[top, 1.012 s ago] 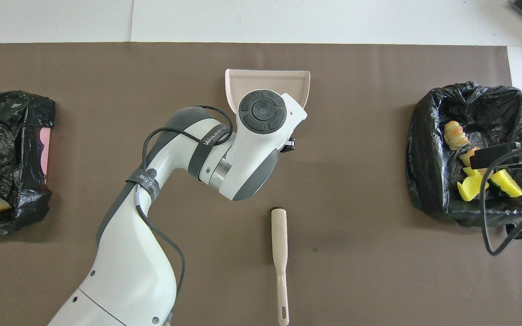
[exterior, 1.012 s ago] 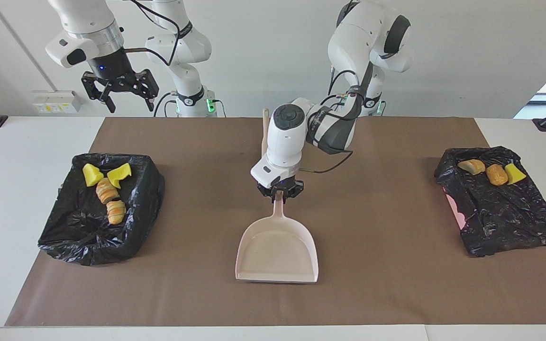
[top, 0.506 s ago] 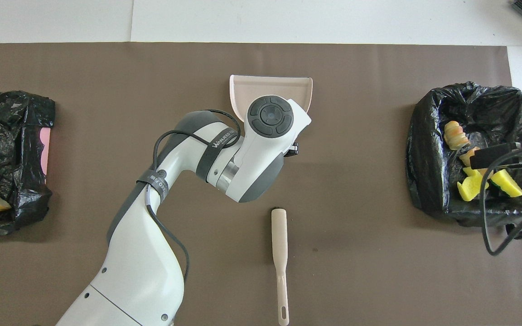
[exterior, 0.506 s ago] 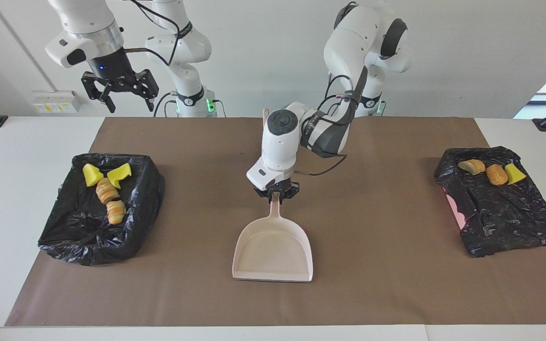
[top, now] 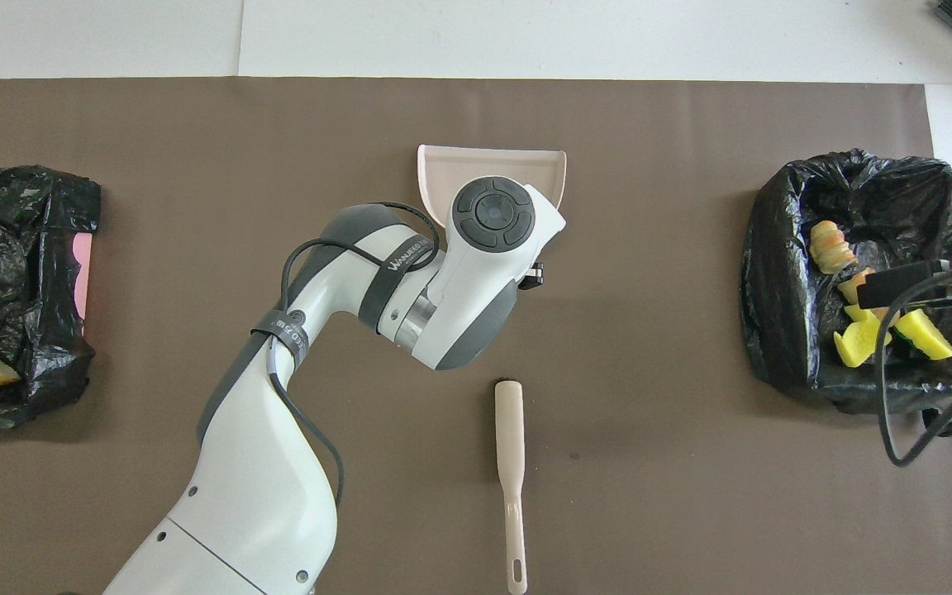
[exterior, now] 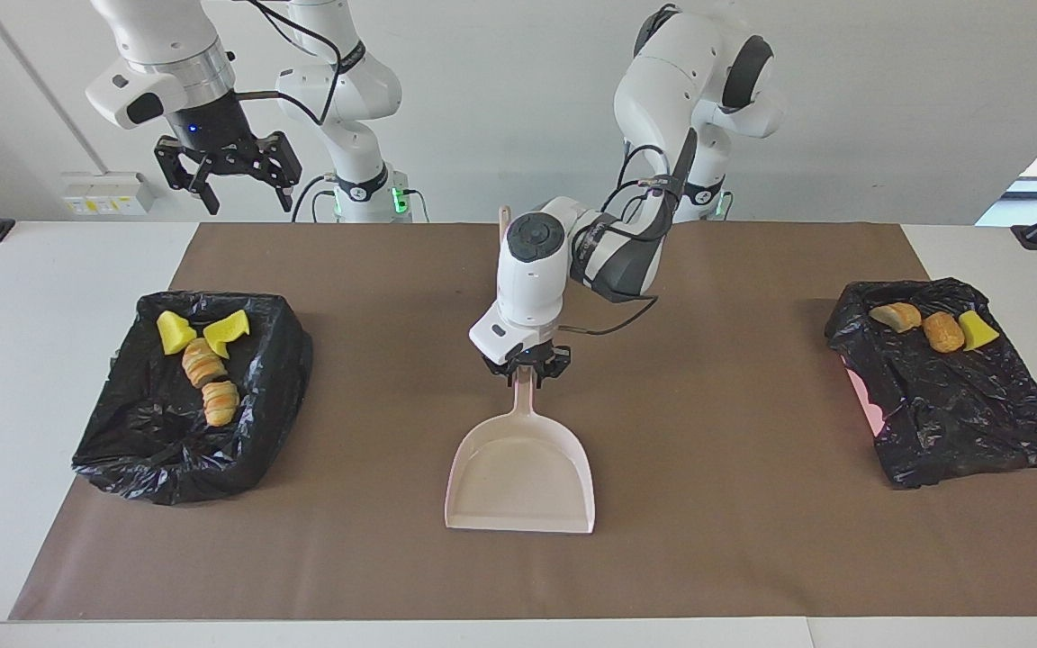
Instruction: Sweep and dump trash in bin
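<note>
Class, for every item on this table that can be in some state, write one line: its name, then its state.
Dustpan: empty, flat on the mat.
Brush: lying on the mat, untouched.
Bin by the right arm: holds four bits of trash.
Bin by the left arm: three bits on top.
Left pincer: at the dustpan's handle.
Right pincer: open, raised, waiting.

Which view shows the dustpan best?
The facing view: the whole dustpan shows, empty, flat on the brown mat, with the left tool at its handle. In the overhead view the left arm covers the handle and the back part of the pan.
</note>
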Tool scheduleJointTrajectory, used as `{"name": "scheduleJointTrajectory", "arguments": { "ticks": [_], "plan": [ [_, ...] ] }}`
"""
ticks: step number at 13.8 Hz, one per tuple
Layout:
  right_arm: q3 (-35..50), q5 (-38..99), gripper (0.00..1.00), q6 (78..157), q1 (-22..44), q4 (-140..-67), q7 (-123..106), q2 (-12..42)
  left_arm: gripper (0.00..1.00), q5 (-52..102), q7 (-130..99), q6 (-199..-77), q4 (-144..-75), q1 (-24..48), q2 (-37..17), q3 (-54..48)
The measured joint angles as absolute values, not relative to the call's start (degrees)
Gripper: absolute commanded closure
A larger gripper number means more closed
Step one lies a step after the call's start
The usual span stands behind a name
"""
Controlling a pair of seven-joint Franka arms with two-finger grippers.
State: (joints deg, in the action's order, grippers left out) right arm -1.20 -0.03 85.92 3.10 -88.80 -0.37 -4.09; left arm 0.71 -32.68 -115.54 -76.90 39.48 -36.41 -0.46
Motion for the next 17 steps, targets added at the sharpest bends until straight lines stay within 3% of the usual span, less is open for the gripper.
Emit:
{"name": "scheduleJointTrajectory", "arguments": {
  "ticks": [3, 7, 12, 17],
  "plan": [
    [-1.2, 0.0, 0.0, 85.9, 3.1, -88.8, -0.4, -4.1, 0.0, 0.7, -32.7, -114.9, -77.0, 39.4, -34.2, 0.0],
    [-1.2, 0.0, 0.0, 85.9, 3.1, -88.8, -0.4, -4.1, 0.0, 0.7, -27.6, -113.2, -84.9, 37.2, -22.4, 1.6],
    [-1.2, 0.0, 0.0, 85.9, 3.1, -88.8, -0.4, -4.1, 0.0, 0.7, -12.8, -104.8, -93.7, 25.8, -6.1, 1.9],
    [-1.2, 0.0, 0.0, 85.9, 3.1, -88.8, -0.4, -4.1, 0.0, 0.7, 4.4, -93.5, -91.4, 14.2, 0.1, 2.4]
  ]
}}
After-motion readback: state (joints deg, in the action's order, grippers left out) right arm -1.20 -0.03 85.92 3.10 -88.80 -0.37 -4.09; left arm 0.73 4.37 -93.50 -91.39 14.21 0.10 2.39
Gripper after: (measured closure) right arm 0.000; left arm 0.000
